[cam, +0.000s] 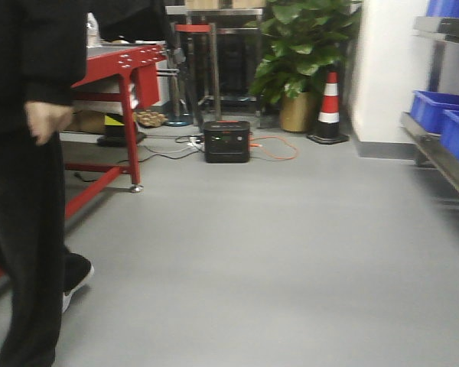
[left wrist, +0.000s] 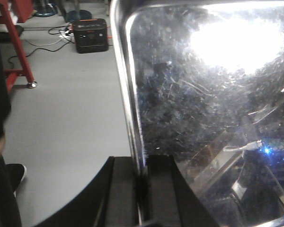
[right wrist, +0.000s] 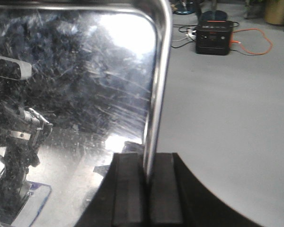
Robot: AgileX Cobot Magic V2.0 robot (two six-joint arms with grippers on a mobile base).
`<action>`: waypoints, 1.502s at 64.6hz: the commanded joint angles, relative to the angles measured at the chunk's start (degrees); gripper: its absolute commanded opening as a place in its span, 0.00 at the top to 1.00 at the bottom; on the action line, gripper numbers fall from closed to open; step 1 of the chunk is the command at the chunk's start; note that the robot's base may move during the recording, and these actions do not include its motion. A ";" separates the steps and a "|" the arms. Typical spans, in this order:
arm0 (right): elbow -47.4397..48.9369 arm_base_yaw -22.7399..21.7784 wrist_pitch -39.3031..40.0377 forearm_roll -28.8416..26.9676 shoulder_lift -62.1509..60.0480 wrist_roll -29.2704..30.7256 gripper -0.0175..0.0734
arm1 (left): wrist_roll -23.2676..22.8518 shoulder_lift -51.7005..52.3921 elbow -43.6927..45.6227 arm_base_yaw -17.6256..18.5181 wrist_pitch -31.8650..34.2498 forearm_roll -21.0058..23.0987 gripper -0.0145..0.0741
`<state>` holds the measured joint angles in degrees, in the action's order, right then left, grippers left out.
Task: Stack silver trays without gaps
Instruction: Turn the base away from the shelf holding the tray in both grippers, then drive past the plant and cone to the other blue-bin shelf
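A silver tray (left wrist: 203,104) fills the right of the left wrist view, its scratched, mirror-like bottom facing the camera. My left gripper (left wrist: 143,189) is shut on its left rim. In the right wrist view a silver tray (right wrist: 75,94) fills the left side, and my right gripper (right wrist: 147,189) is shut on its right rim. The tray hangs above the grey floor. I cannot tell whether more than one tray is held. Neither the trays nor the grippers show in the front view.
A person in black (cam: 23,153) stands close at the left, beside a red table (cam: 122,61). Ahead on the floor are a black power station (cam: 226,141) with cables, a traffic cone (cam: 330,107) and a potted plant (cam: 302,53). Blue bins (cam: 444,115) sit on a steel rack at the right.
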<state>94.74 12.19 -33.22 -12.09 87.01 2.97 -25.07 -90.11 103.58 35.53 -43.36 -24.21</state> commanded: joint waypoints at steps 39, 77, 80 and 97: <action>0.69 -0.05 2.41 0.91 -1.00 1.18 0.89 | 0.43 0.65 0.56 0.25 2.39 -0.80 0.85; 0.69 -0.05 2.41 0.91 -1.00 1.18 0.89 | 0.43 0.65 0.56 0.25 2.39 -0.80 0.85; 0.69 -0.05 2.41 0.91 -1.00 1.18 0.89 | 0.43 0.65 0.56 0.25 2.39 -0.80 0.85; 0.69 -0.05 2.59 0.91 -1.00 1.18 0.89 | 0.43 0.65 0.56 0.25 2.39 -0.79 0.85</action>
<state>94.74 12.19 -33.13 -12.09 86.79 3.09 -25.07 -90.11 103.58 35.53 -43.13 -24.21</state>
